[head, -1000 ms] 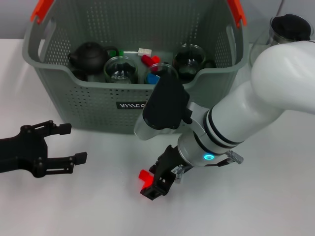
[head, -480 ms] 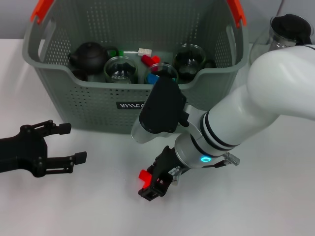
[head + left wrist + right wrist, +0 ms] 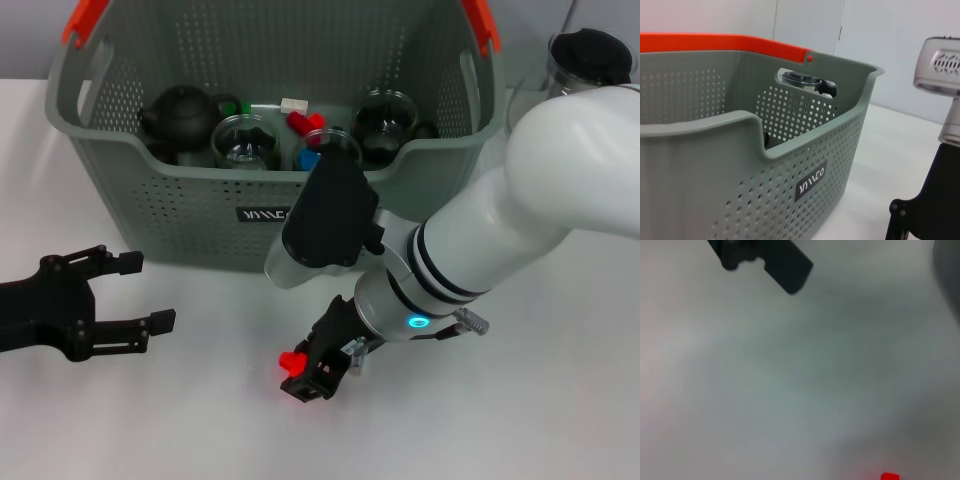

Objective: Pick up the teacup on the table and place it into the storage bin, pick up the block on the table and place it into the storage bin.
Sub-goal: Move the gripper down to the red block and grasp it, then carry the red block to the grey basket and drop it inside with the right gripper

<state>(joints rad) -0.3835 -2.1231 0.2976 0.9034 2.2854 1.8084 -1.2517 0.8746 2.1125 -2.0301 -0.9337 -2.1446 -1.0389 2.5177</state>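
The grey-green storage bin [image 3: 180, 205] stands at the back of the white table and fills the left wrist view [image 3: 715, 165]. It holds a dark teapot [image 3: 182, 112], glass cups [image 3: 245, 140] and small coloured blocks. No teacup shows on the bare table. A small red block [image 3: 293, 358] lies on the table in front of the bin, and its edge shows in the right wrist view [image 3: 889, 476]. My right gripper [image 3: 312, 375] is down at the table right beside the red block, touching or nearly touching it. My left gripper [image 3: 148, 292] is open and empty at the left.
A glass teapot with a black lid [image 3: 588, 58] stands at the back right, beside the bin. The right arm's white forearm [image 3: 520, 200] crosses in front of the bin's right corner. Bare table lies between the two grippers.
My right gripper has closed further around the red block. The left arm has not moved.
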